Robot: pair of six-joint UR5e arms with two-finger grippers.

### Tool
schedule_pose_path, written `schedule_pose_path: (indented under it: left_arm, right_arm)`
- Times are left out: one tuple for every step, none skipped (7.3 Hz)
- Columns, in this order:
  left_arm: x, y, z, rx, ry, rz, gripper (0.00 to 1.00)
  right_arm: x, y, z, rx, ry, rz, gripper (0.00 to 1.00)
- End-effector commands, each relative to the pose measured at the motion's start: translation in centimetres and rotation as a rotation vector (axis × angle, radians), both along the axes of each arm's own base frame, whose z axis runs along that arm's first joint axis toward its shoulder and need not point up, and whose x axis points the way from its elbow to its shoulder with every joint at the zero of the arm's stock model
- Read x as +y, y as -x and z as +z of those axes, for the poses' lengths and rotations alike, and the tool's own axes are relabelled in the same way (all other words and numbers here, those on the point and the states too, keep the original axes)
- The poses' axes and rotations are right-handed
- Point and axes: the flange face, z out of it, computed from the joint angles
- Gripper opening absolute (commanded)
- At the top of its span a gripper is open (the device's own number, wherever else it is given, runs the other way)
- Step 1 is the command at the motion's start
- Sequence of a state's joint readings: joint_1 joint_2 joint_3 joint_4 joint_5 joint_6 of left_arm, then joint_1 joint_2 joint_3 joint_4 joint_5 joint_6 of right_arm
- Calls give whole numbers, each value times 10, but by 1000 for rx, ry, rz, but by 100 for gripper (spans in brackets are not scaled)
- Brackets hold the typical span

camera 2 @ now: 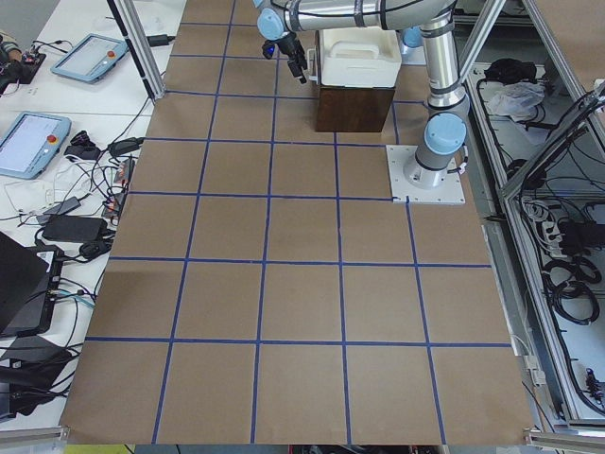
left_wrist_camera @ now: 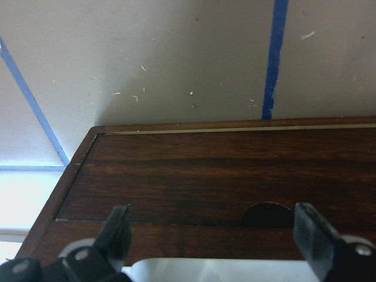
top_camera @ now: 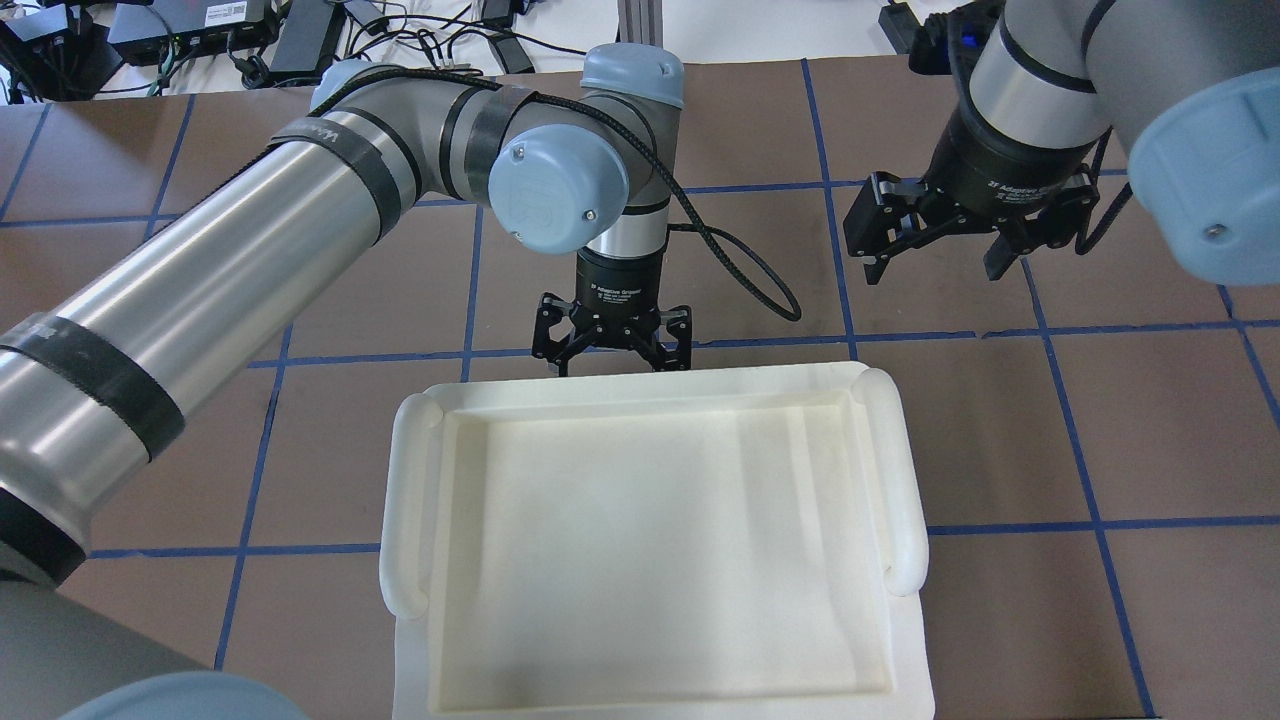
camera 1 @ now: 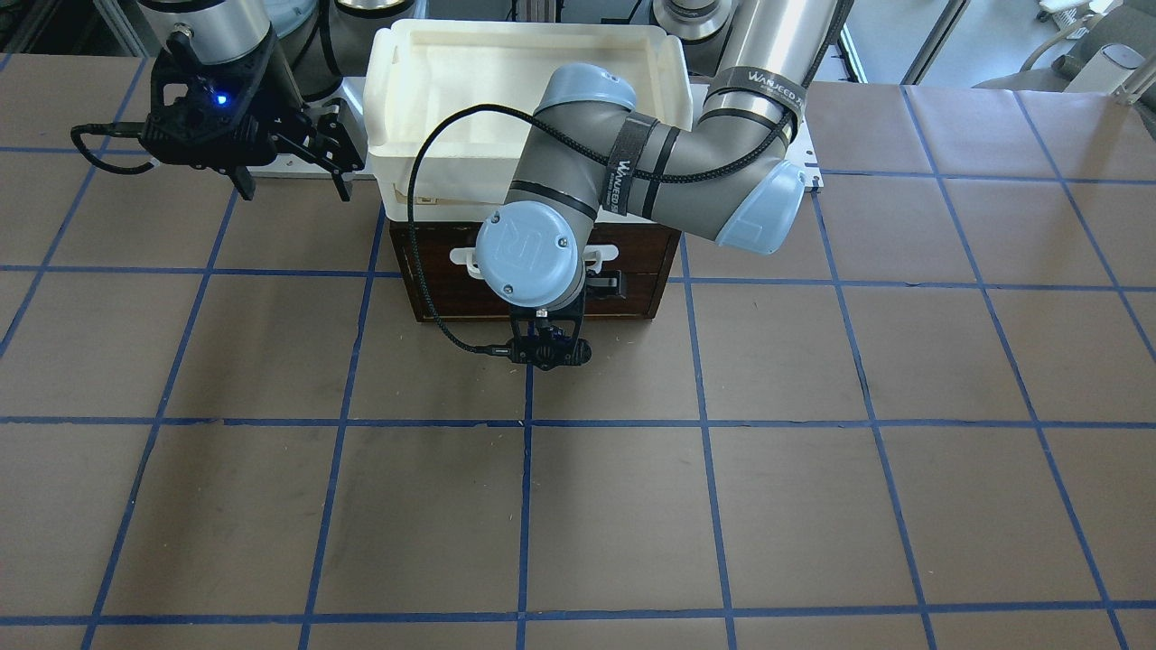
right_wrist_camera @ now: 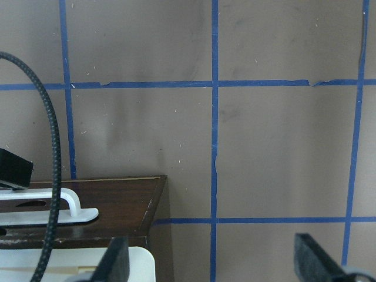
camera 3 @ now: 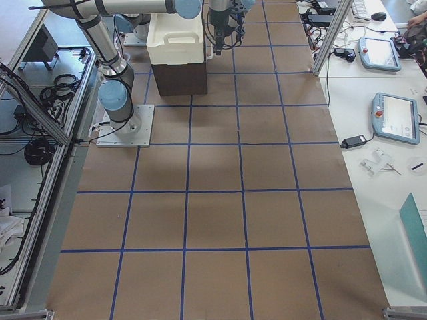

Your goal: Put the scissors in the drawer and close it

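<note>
The drawer [camera 1: 637, 262] shows its dark brown front, flush with the wooden cabinet, and its white bar handle [camera 1: 603, 254]. My left gripper [top_camera: 614, 362] hangs open right at that front, both fingers in front of the handle. The left wrist view shows the dark wood front [left_wrist_camera: 205, 182] between the spread fingers [left_wrist_camera: 117, 229]. My right gripper [top_camera: 935, 272] is open and empty, hovering above the table to the cabinet's side. The right wrist view shows the drawer's corner [right_wrist_camera: 117, 202] and its handle [right_wrist_camera: 41, 198]. The scissors are out of view in every frame.
A white plastic tray [top_camera: 405, 500] sits on top of the cabinet and looks empty. The table is brown paper with a blue tape grid [camera 1: 524, 506]. The left arm's black cable [camera 1: 424, 271] loops in front of the drawer front.
</note>
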State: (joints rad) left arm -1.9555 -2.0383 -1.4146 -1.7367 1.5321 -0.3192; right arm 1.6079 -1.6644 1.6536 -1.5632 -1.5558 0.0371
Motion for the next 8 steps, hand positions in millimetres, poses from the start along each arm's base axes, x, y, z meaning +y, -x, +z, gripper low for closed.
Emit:
schedule_pose_path:
  left_arm:
    - [-25,3,16,59,173,20,100]
    - [-36,3,34,67,291,9,100]
    - [-44,-3,65,39,419,-9,100]
    - [-41,-5,91,35,478,-17,100]
    - [-34,-7,117,59,527,-12,100]
    - [-26,-11,140,75,568,-17,100]
    - [-17,-13,162,100,601,-9,100]
    - [-5,-17,175,107,609,-8,100]
  right_arm:
    - [1,0,1,4,2,3,100]
    - [1,0,1,4,2,3,100]
    - [0,0,0,9,0,3,100]
    - [0,0,0,9,0,3,100]
    - [0,1,0,13,0,4,100]
    - [1,1,1,12,2,3,100]
    - [0,1,0,15,0,3,100]
    - [0,0,3,8,21,3,100]
